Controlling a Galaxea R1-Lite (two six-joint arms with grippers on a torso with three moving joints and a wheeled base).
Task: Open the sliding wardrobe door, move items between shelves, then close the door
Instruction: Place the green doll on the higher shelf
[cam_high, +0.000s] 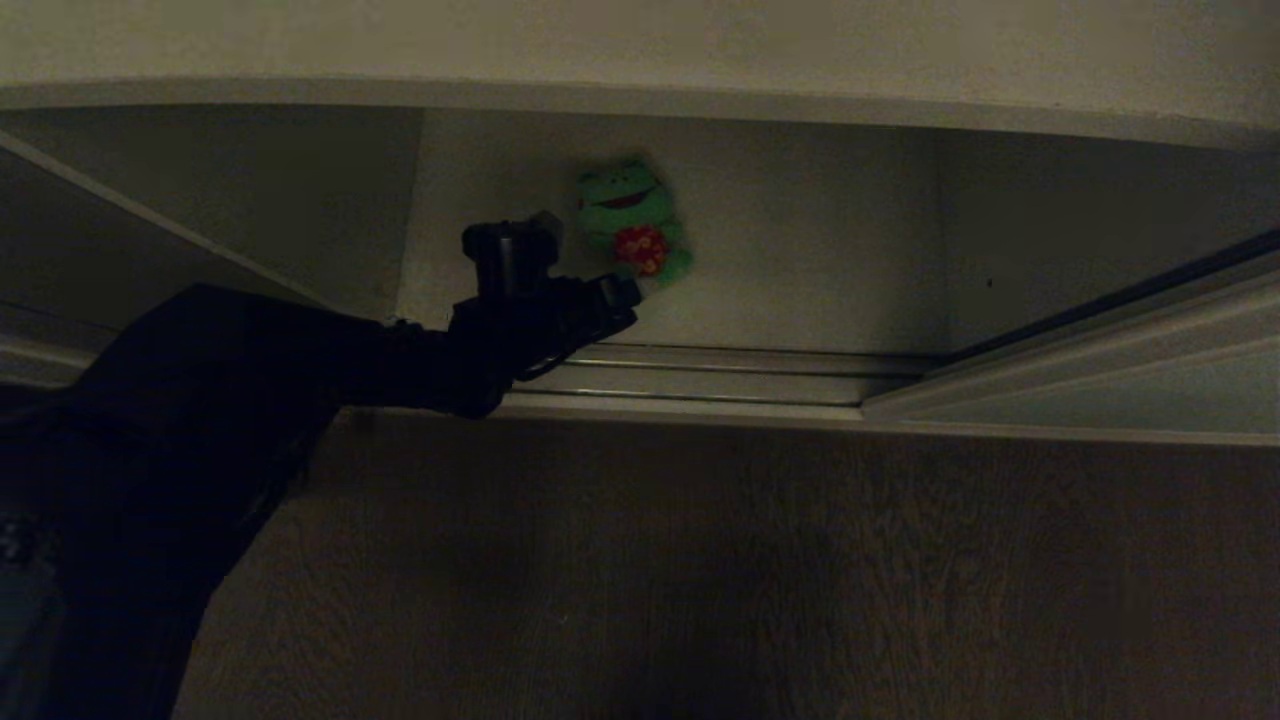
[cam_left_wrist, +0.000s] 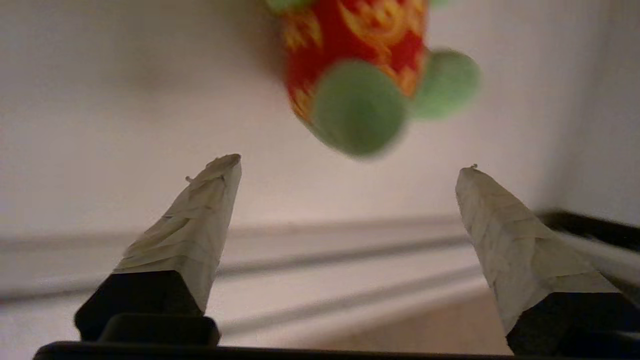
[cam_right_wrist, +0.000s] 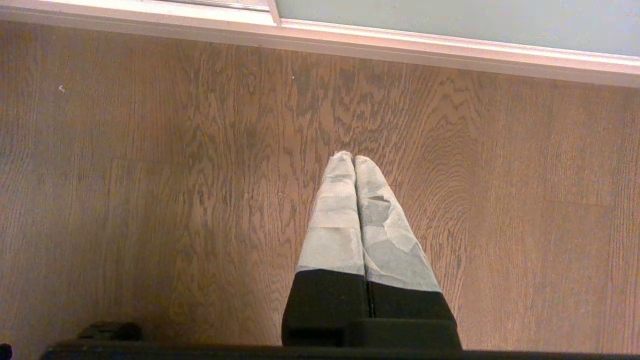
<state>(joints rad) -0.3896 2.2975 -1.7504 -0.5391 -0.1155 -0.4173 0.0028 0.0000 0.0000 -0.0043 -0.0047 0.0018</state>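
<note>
Green plush frog (cam_high: 633, 222) lies on white shelf board (cam_high: 800, 290), at one o'clock from our left gripper (cam_left_wrist: 350, 170), fingers spread, empty. Door (cam_high: 1100, 370) already slid open; closing remains. Right gripper (cam_right_wrist: 354, 159) pressed together, parked.

Head view: high and well back, tilted down onto the dark wood-grain floor (cam_high: 700, 580), metal sliding track (cam_high: 720, 375) across mid-frame, white wardrobe shelf (cam_high: 820, 260) in the upper half, small green plush frog with red flowered belly (cam_high: 632, 222) upper centre. Left wrist view: in close now, low over the same track (cam_left_wrist: 320, 260), aimed past wide-spread tape-wrapped fingertips (cam_left_wrist: 200, 225) at the frog (cam_left_wrist: 360, 75), filling upper centre. Both sharing frog, shelf (cam_left_wrist: 125, 125) and track. Right wrist view: pointing obliquely down at floor (cam_right_wrist: 150, 200), pale grey-green door panel (cam_right_wrist: 450, 20) at upper right.
</note>
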